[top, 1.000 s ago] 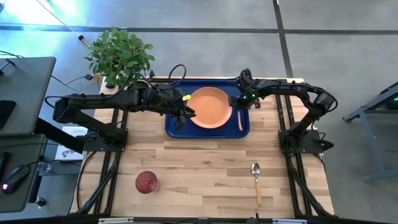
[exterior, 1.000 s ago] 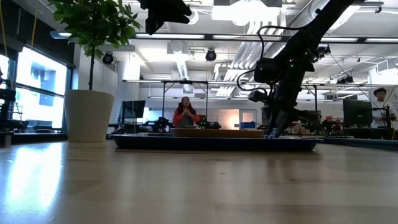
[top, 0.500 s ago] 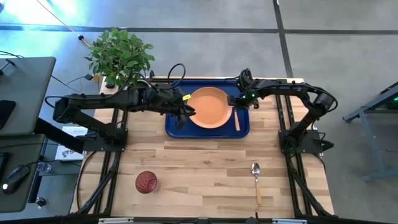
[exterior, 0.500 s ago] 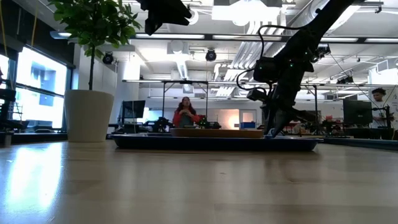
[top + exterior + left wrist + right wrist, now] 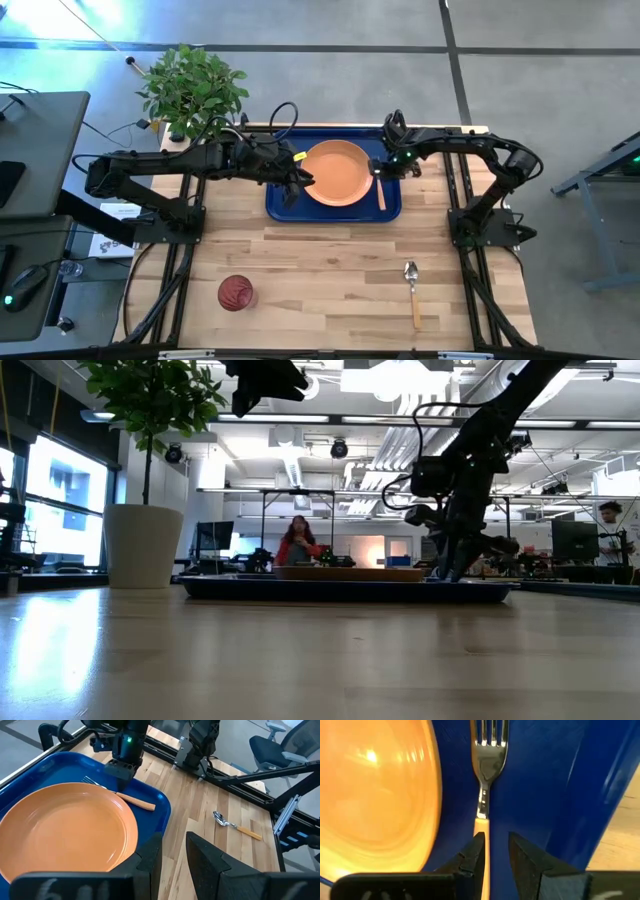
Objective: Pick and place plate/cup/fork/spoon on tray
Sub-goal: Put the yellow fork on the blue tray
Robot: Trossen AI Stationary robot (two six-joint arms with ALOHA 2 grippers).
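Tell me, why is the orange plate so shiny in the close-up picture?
In the right wrist view, ceiling lights glare off the plate as bright streaks, and the fork tines gleam too. In the low view, window light washes the tabletop pale.

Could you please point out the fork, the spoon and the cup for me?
fork [image 5: 483, 795]: right wrist view, on its metal neck.
spoon [image 5: 410, 270]: high view, on its bowl.
cup [image 5: 236, 293]: high view, on its top.
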